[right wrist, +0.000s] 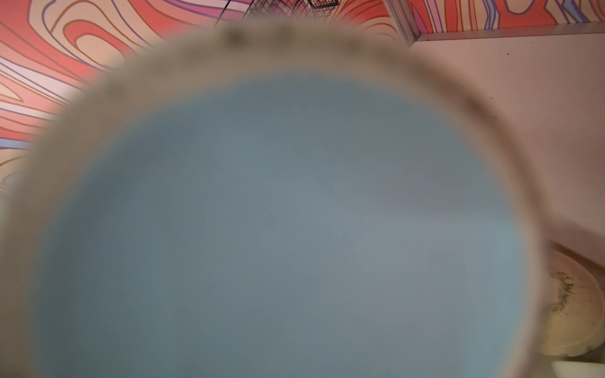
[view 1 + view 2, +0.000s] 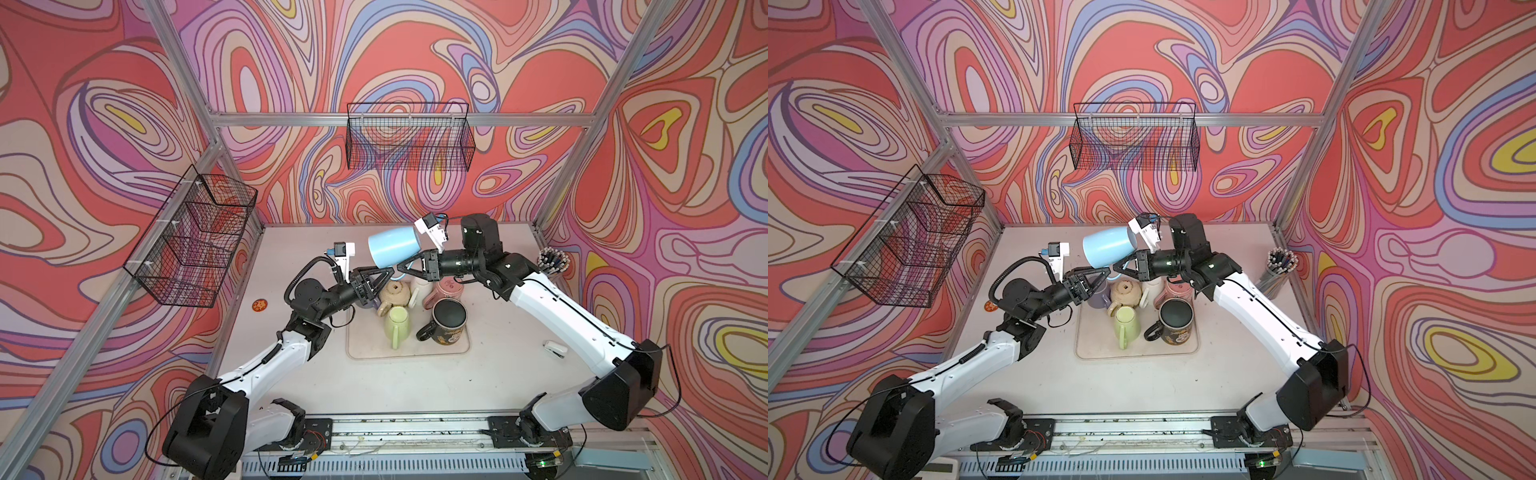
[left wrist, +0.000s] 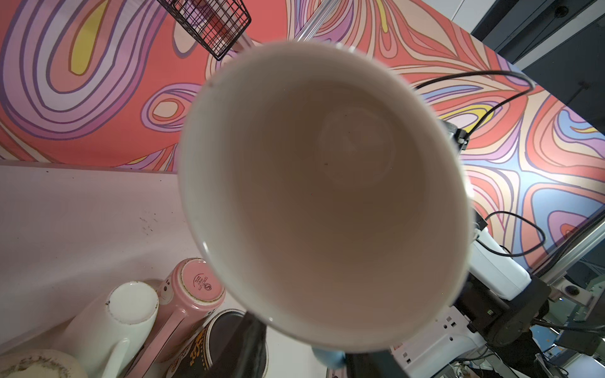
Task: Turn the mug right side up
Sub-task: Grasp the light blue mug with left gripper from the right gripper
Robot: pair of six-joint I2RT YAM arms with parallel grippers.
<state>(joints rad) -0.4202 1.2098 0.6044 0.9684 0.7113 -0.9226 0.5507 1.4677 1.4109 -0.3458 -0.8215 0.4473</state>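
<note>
A light blue mug (image 2: 392,247) (image 2: 1106,247) hangs on its side above the tray, mouth toward the left arm and base toward the right arm. My right gripper (image 2: 405,266) (image 2: 1121,264) is shut on its handle. The right wrist view is filled by the mug's blurred blue base (image 1: 278,229), so those jaws are hidden there. My left gripper (image 2: 388,274) (image 2: 1105,274) sits just below the mug's mouth. In the left wrist view the mug's pale inside (image 3: 327,196) fills the middle. The left gripper (image 3: 307,355) stands open there, a bit of blue handle between its dark fingers (image 3: 248,347).
Under the grippers a beige tray (image 2: 361,349) holds several mugs: green (image 2: 398,322), black (image 2: 448,322), pink (image 2: 449,289), white (image 2: 422,286) and a cream one (image 2: 395,293). A pen cup (image 2: 552,259) and stapler (image 2: 555,349) sit at right. Wire baskets (image 2: 409,137) (image 2: 195,237) hang on the walls.
</note>
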